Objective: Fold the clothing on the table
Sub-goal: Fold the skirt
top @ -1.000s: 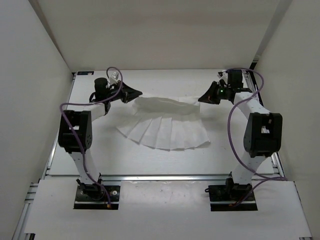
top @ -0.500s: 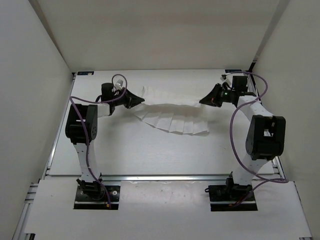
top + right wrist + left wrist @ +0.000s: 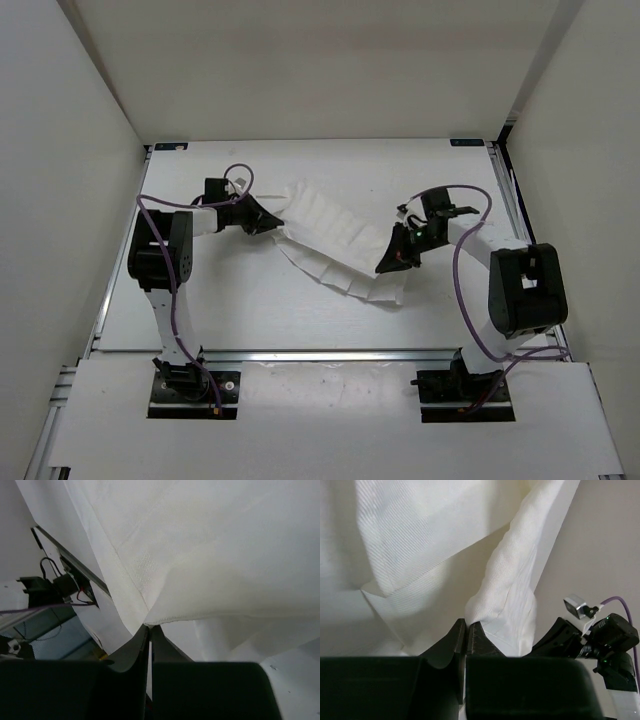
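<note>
Cloth (image 3: 335, 235): white, pleated, strung as a diagonal band over the middle of the worktop (image 3: 300, 315), running from far left to near right. Much of it hangs clear of the surface. The lower edge trails near the right end, and how much of it touches down I cannot tell.

Left tool (image 3: 272, 222): fingers pressed nearly together, pinching a bunched edge at the left end of the cloth. The wrist view shows fabric gathered right at the tips.

Right tool (image 3: 386, 264): fingers pressed together on a corner fold at the near-right end. Fabric fans away from the tips in its wrist view.

Why held so: grips at opposite ends make the piece hang as a sheet, so one edge can be laid over the rest. The right end sits nearer than the left, which reads as the middle of a fold.

Judgement: fold begun, not yet laid down. The next move likely needs both ends lowered together; uneven tension could bunch the pleats or let a thin edge slip out
</note>
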### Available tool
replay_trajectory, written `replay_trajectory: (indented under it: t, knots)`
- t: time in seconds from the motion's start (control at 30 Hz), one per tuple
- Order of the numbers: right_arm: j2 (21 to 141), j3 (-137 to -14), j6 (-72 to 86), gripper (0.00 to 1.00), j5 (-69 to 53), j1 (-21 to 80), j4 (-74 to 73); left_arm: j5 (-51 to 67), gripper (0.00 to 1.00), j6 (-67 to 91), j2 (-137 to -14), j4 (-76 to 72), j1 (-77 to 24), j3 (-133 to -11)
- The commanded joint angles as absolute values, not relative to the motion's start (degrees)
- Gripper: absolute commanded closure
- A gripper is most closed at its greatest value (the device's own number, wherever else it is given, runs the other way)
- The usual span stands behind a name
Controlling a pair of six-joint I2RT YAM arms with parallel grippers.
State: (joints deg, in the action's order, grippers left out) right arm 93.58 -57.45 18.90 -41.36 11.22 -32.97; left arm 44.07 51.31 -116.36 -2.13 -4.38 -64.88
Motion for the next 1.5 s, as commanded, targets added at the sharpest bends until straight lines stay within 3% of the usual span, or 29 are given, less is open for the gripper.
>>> replay_trajectory:
  t: [0.0,0.4,0.6,0.97,1.0,1.03,1.07,1.2,1.33,1.4,1.47]
  knots:
    - [94.83,-59.33,13.19,0.99,-38.93,14.66,-43.58,38.50,1.00,47.64,-115.66,1.74,-3.78,-70.92]
    - [93.60,-64.24,5.19,1.00,-36.56,21.00,-52.11,34.02,1.00,45.19,-116.36,10.09,-5.01,-87.69]
    - [97.20,-65.56,2.91,1.00,-36.74,24.60,-54.13,25.76,1.00,37.10,-121.10,24.16,-6.94,-98.77]
    - [109.42,-67.93,-1.14,1.00,-39.46,33.66,-56.07,1.15,1.00,29.01,-125.50,40.68,-10.81,-105.01]
    - [110.47,-68.29,-1.06,0.91,-39.29,33.75,-56.51,0.36,0.93,28.39,-126.73,42.43,-11.25,-106.25]
    - [110.74,-68.64,-0.97,0.72,-38.85,34.01,-56.86,0.35,0.78,28.21,-127.52,42.97,-11.34,-106.87]
    - [110.92,-68.99,-0.71,0.63,-38.06,34.36,-57.13,0.09,0.69,27.69,-127.70,43.50,-11.51,-107.75]
    - [106.63,-70.57,-0.62,0.52,-35.25,33.49,-59.23,-3.86,0.54,26.46,-123.76,39.66,-13.00,-105.83]
    - [100.39,-72.86,1.39,0.57,-33.75,31.39,-60.21,-5.10,0.52,26.63,-119.19,38.75,-12.83,-109.41]
    - [98.36,-72.43,3.33,0.67,-33.58,29.54,-59.33,-4.66,0.52,26.19,-118.13,39.81,-13.09,-112.22]
    - [97.56,-72.60,4.73,0.87,-33.06,27.87,-57.14,-4.22,0.52,25.67,-117.07,40.25,-13.18,-112.85]
